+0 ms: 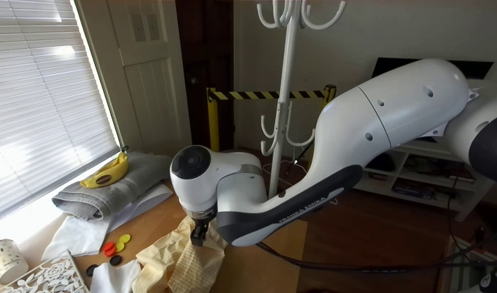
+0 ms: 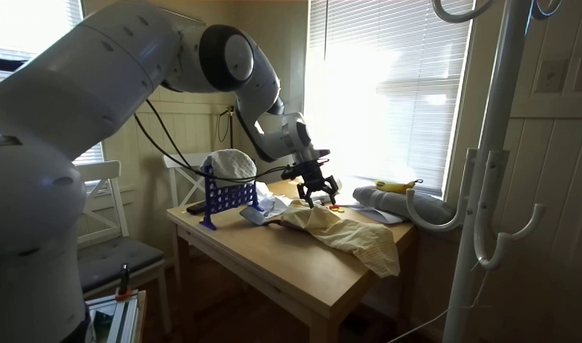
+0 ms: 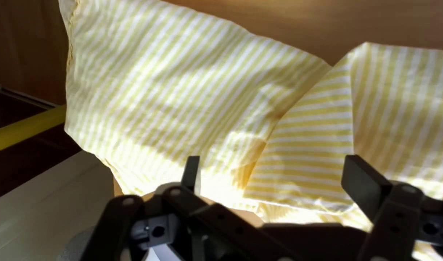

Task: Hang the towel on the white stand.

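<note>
A yellow-and-white striped towel (image 1: 195, 266) lies crumpled on the wooden table. In an exterior view the towel (image 2: 355, 236) drapes over the table's edge at one end. In the wrist view the towel (image 3: 192, 83) fills most of the picture, with a folded-over flap between the fingers. My gripper (image 3: 272, 175) is open, its fingers spread wide over the towel and holding nothing. The gripper (image 2: 322, 203) points down at the towel in both exterior views; whether the fingertips touch the cloth I cannot tell. The white stand (image 1: 287, 73) with curved hooks stands beyond the table; its pole also shows in an exterior view (image 2: 493, 119).
A rolled grey towel (image 1: 144, 173) with a yellow banana-shaped pouch (image 1: 109, 171) lies by the window. A blue grid frame (image 2: 229, 197), a spatula (image 2: 253, 216), a cup (image 1: 6, 260), a white lattice piece (image 1: 55, 276) and coloured discs (image 1: 110, 248) are on the table.
</note>
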Robot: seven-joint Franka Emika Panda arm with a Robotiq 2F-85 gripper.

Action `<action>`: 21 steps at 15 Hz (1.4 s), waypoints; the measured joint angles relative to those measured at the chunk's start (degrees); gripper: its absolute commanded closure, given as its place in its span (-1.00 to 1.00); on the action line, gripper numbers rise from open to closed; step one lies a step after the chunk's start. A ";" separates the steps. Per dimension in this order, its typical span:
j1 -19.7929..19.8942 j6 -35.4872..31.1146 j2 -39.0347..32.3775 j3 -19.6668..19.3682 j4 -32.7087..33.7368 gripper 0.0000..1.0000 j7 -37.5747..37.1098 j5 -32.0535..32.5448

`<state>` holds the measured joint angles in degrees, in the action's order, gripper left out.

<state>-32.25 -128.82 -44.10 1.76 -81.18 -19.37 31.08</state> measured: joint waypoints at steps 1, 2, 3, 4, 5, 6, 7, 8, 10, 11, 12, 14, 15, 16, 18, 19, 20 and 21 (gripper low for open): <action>-0.63 0.00 -1.04 -0.38 1.71 -1.00 0.09 0.10; -1.20 0.00 -2.06 -0.70 3.38 -1.00 0.21 0.10; -1.61 -0.04 -3.11 -0.88 5.02 -1.00 0.44 0.10; -1.82 -0.14 -4.07 -0.94 6.43 -1.00 0.72 0.10; -1.94 -0.21 -4.98 -0.97 7.74 -1.00 1.00 0.10; -1.96 -0.23 -5.88 -1.00 8.92 -1.00 1.27 0.09; -1.96 -0.25 -6.68 -1.08 10.00 -1.00 1.61 0.06; -1.93 -0.25 -7.40 -1.24 10.93 -0.64 1.92 -0.01; -1.67 -0.31 -8.56 -1.40 12.29 -0.36 2.31 -0.09; -1.51 -0.31 -9.02 -1.40 12.81 -0.18 2.43 -0.09; -1.40 -0.31 -9.43 -1.40 13.26 -0.02 2.58 -0.09; -1.37 -0.27 -9.96 -1.31 13.89 0.24 3.05 -0.09; -1.33 -0.08 -10.12 -0.99 14.07 0.40 3.66 -0.32; -1.29 0.32 -10.19 -0.50 14.13 0.52 4.44 -0.60; -1.49 2.28 -10.18 0.67 14.22 0.80 5.36 -0.83; -1.80 3.99 -10.07 1.05 14.26 0.96 5.34 -0.85; -2.20 6.09 -9.87 1.35 14.26 0.99 5.08 -0.90; -2.61 8.23 -9.63 1.57 14.26 1.00 4.86 -1.04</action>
<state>-34.86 -120.58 -53.73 3.33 -66.93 -14.51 30.04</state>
